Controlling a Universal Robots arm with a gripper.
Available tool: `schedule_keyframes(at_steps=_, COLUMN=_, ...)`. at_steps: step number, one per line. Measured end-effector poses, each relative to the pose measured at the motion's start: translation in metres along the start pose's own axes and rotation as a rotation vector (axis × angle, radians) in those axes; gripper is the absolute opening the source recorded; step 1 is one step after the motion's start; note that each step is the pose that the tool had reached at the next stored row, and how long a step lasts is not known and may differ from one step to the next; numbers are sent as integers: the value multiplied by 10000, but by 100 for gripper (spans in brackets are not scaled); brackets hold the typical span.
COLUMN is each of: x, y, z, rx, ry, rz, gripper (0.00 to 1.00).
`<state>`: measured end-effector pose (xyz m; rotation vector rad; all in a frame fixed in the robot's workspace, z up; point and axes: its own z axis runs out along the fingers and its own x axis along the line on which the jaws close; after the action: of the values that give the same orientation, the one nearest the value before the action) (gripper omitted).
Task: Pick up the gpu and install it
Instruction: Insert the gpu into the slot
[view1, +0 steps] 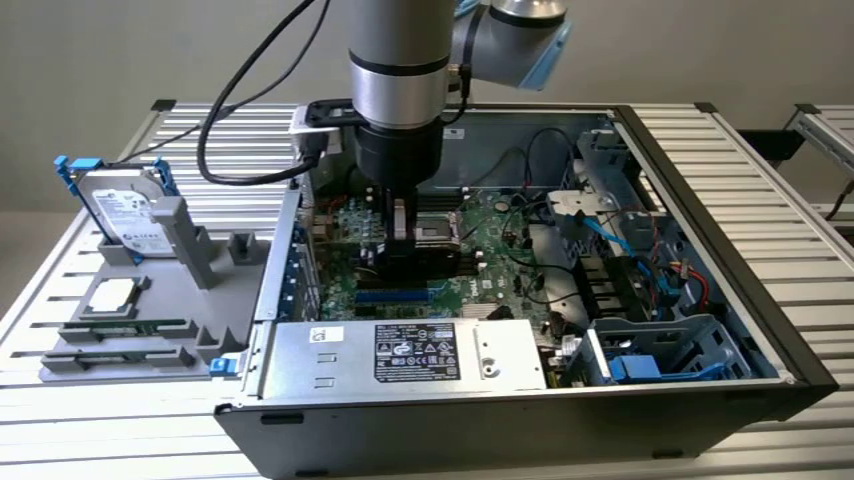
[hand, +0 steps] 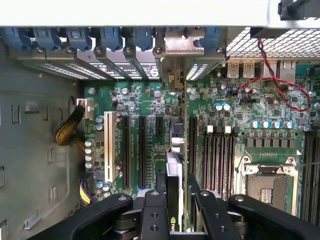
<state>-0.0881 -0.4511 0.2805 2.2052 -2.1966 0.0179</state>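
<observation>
My gripper (view1: 407, 250) reaches down into the open computer case (view1: 694, 190), over the green motherboard (view1: 501, 235). It is opening around the gpu (view1: 424, 268), a dark flat card standing upright on its edge. In the wrist view the gpu (hand: 173, 172) shows edge-on between my black fingers (hand: 152, 212), and the gripper (hand: 177, 215) is letting go of its top edge. The card runs along the black expansion slots (hand: 142, 150) toward the case's rear wall. A silver end bracket (hand: 183, 46) sits at that wall, among the blue slot clips (hand: 110, 36). I cannot tell whether the card's lower edge is seated in a slot.
A grey parts stand (view1: 187, 255) at the exterior view's left holds a silver hard drive with blue rails (view1: 127, 215) and green memory strips (view1: 127, 330). The power supply (view1: 400, 355) borders the front of the case. Cables (view1: 601, 250) and a drive cage (view1: 667, 350) crowd its right. A red-black wire (hand: 280, 80) loops near the CPU socket (hand: 267, 185).
</observation>
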Motion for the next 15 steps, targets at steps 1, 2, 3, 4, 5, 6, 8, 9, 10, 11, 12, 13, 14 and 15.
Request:
schedule_keyframes(at_steps=1, x=0, y=1, z=8, rx=0, ry=5, rz=11, gripper=27)
schedule_keyframes(at_steps=2, x=-1, y=2, z=15, rx=0, ry=11, rz=17, gripper=27)
schedule_keyframes(at_steps=3, x=-1, y=3, z=21, rx=0, ry=15, rz=22, gripper=27)
schedule_keyframes(at_steps=4, x=-1, y=3, z=24, rx=-2, ry=19, rz=25, gripper=27)
schedule_keyframes(at_steps=5, x=0, y=3, z=24, rx=-4, ry=22, rz=26, gripper=27)
schedule_keyframes(at_steps=6, x=0, y=3, z=24, rx=-6, ry=22, rz=26, gripper=27)
schedule_keyframes(at_steps=8, x=-1, y=3, z=26, rx=-5, ry=19, rz=27, gripper=27)
schedule_keyframes(at_steps=9, x=-1, y=3, z=26, rx=-5, ry=19, rz=27, gripper=27)
schedule_keyframes(at_steps=10, x=-1, y=3, z=26, rx=-5, ry=18, rz=26, gripper=27)
schedule_keyframes(at_steps=11, x=-1, y=3, z=26, rx=-5, ry=19, rz=27, gripper=27)
schedule_keyframes(at_steps=12, x=-1, y=3, z=26, rx=-5, ry=18, rz=27, gripper=27)
schedule_keyframes(at_steps=13, x=-1, y=3, z=26, rx=-5, ry=19, rz=27, gripper=27)
schedule_keyframes(at_steps=14, x=-1, y=3, z=28, rx=-7, ry=18, rz=27, gripper=27)
schedule_keyframes(at_steps=15, x=-1, y=4, z=30, rx=-14, ry=17, rz=28, gripper=27)
